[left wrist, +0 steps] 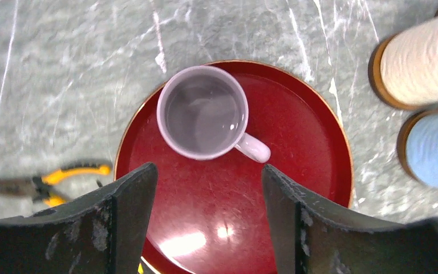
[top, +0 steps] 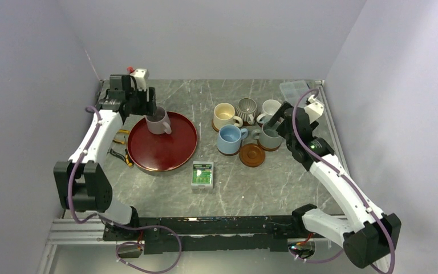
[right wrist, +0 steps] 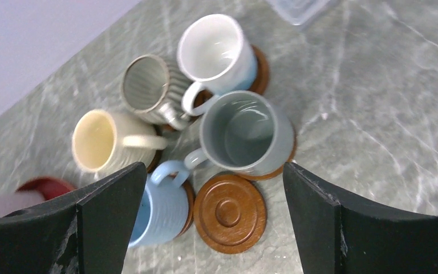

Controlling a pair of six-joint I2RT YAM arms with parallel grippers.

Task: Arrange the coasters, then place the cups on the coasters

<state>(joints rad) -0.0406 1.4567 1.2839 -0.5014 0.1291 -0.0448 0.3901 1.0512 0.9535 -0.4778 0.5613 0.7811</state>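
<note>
At the far left of the grey marbled bench lie orange-handled pliers, just beside the large dark-red round tray. The left end effector hangs over the tray's far side with its fingers spread and nothing between them. The mauve-pink handled ceramic mug stands upright on the tray just beyond the fingertips, handle turned toward them. Near the tray's right edge lies a small green-and-white box. Further right the other mugs cluster: the cream mug, the light blue mug, the grey-and-white striped mug, the white mug and the grey-green mug. Reddish-brown disc coasters show under the cream, blue, white and grey-green ones; under the striped one I cannot tell. One bare round reddish-brown coaster lies beside the blue and grey-green mugs. The right end effector is above the grey-green mug, fingers wide apart and gripping nothing. A clear plastic container sits in the far right corner.
</note>
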